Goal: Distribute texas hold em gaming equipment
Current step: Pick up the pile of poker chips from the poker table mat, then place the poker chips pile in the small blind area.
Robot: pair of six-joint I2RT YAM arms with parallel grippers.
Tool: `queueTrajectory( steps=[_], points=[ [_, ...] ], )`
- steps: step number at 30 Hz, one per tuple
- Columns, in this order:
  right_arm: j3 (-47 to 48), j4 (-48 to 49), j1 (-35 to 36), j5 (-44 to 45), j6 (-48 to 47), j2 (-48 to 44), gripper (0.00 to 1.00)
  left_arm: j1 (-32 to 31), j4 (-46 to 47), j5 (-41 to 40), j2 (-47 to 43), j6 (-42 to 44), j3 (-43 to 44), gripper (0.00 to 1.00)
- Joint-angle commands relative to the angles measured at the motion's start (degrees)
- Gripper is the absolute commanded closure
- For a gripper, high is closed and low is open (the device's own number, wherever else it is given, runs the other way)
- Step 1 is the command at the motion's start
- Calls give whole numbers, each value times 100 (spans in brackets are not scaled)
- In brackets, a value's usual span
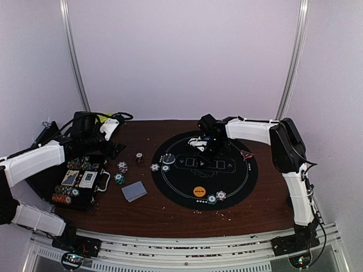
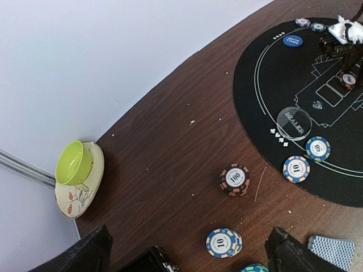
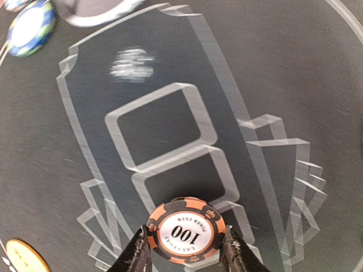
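**Held:** one black-and-orange chip marked 100 [image 3: 184, 229], pinched at its rim between the right fingers [image 3: 138, 254]. It lies flat over the printed card boxes at the middle of the round black mat [image 1: 238, 181]. We cannot tell whether it touches the mat.

**On the mat:**
- clear dealer disc [image 2: 294, 123] near the left rim
- white 10 chip [image 2: 296, 169] and teal chip [image 2: 317, 148], just beside the dealer disc
- blue button [image 2: 293, 40] at the far edge
- orange button [image 1: 199, 191] at the near edge, with two chips [image 1: 216, 197] just beside it

**On the bench [image 1: 170, 212], left of the mat:**
- black-and-orange stack [image 2: 235, 179]
- blue-and-white stack [image 2: 223, 242]
- grey-blue-backed deck of cards [image 1: 134, 191]
- further left, a black chip case [image 1: 79, 184] with chips and cards in it

**Left fingers** [image 2: 85, 252]: we record them spread wide, holding nothing, above the bench near the case.

**Far corner:** a green cup [image 2: 74, 163] on a saucer.
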Motion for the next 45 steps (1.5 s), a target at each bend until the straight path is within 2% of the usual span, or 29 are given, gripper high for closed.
queueTrajectory(
  steps=[1, 14, 21, 32, 45],
  points=[
    [-66, 187, -318, 308, 151, -515, 73, 43, 291, 1, 25, -40, -30, 2],
    [289, 304, -1007, 1095, 100, -448, 72, 43, 300, -40, 104, -24, -19, 2],
    [375, 432, -1156, 941, -33, -213, 71, 43, 297, -49, 119, -20, -19, 2],
    [1290, 434, -1212, 1037, 128, 500, 71, 41, 304, -75, 110, -4, -30, 2],
    [1329, 607, -1447, 1071, 282, 818, 71, 41, 308, -73, 148, 15, -32, 2]
  ],
)
